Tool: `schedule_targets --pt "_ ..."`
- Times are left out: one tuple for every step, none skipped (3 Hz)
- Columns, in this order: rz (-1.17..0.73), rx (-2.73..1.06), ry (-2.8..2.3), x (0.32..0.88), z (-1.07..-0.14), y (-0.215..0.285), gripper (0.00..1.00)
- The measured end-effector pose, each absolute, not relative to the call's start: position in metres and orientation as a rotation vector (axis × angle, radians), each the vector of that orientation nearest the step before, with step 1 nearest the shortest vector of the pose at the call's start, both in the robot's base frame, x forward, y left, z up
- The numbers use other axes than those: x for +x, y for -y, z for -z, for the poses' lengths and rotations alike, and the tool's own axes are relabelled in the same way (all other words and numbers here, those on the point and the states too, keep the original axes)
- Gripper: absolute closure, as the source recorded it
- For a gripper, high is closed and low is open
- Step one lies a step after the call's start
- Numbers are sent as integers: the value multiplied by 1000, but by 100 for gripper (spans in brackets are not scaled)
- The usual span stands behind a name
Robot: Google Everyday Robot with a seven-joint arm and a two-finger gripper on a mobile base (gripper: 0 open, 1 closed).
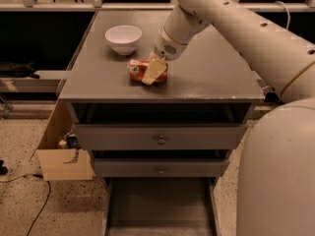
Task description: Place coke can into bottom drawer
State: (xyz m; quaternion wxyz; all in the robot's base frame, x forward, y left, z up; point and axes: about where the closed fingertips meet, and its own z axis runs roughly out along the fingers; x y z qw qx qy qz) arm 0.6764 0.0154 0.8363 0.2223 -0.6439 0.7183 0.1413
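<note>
We see our gripper (150, 73) down on one coke can (135, 69) (lying sideways); its grip we cannot tell. One white bowl (123, 37) sits behind-left, one bottom drawer (160, 205) below.

Coke can (136, 69) half behind end effector (153, 71)

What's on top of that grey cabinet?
On the cabinet top are a white bowl and, in front of it, a coke can lying on its side. The gripper is down at the can and covers part of it.
</note>
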Motion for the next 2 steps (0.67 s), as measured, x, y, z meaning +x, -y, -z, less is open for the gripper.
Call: schedule_targets --pt "-386 -1783 -1986 676 -836 -14 100" --pt "-385 -1784 -1986 676 -836 -14 100"
